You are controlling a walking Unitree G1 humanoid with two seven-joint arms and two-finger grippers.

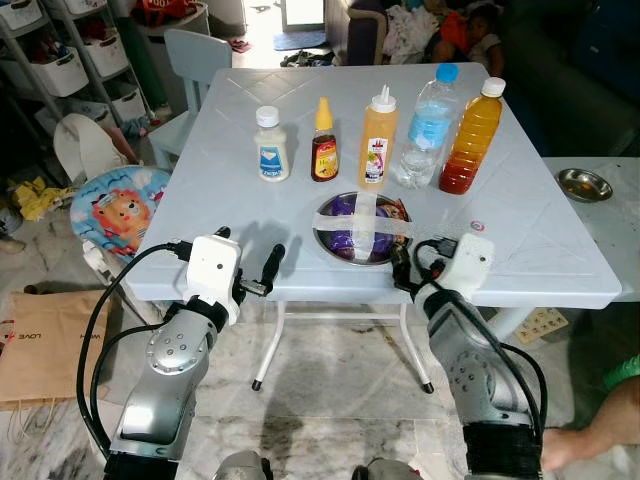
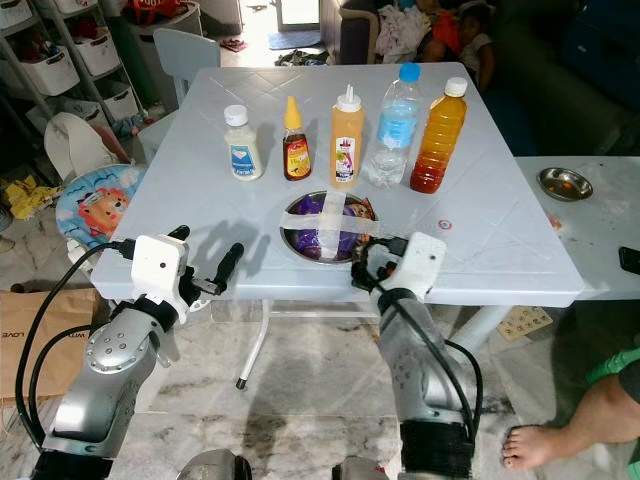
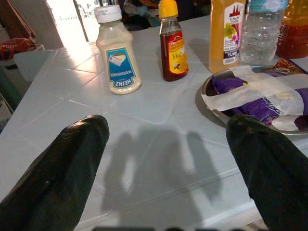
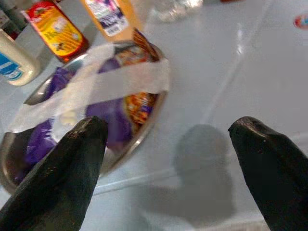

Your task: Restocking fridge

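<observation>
A row of bottles stands across the pale blue table (image 1: 230, 190): a white mayonnaise bottle (image 1: 271, 145), a brown sauce bottle (image 1: 324, 142), an orange squeeze bottle (image 1: 379, 140), a clear water bottle (image 1: 427, 130) and a bottle of amber liquid (image 1: 472, 138). In front of them sits a steel bowl (image 1: 320, 228) holding purple packets under crossed white tape. My left gripper (image 1: 248, 250) hovers open at the table's near edge, left of the bowl, aimed toward the mayonnaise (image 3: 117, 53). My right gripper (image 1: 418, 265) is open at the near edge, just right of the bowl (image 4: 144, 127).
A white chair (image 1: 195, 60) stands at the table's far side. A lion-print child seat (image 1: 120, 210) and shelves with baskets (image 1: 60, 60) are on the left. A second table at right carries a small steel dish (image 1: 584, 184). A person's foot (image 2: 560, 440) is at lower right.
</observation>
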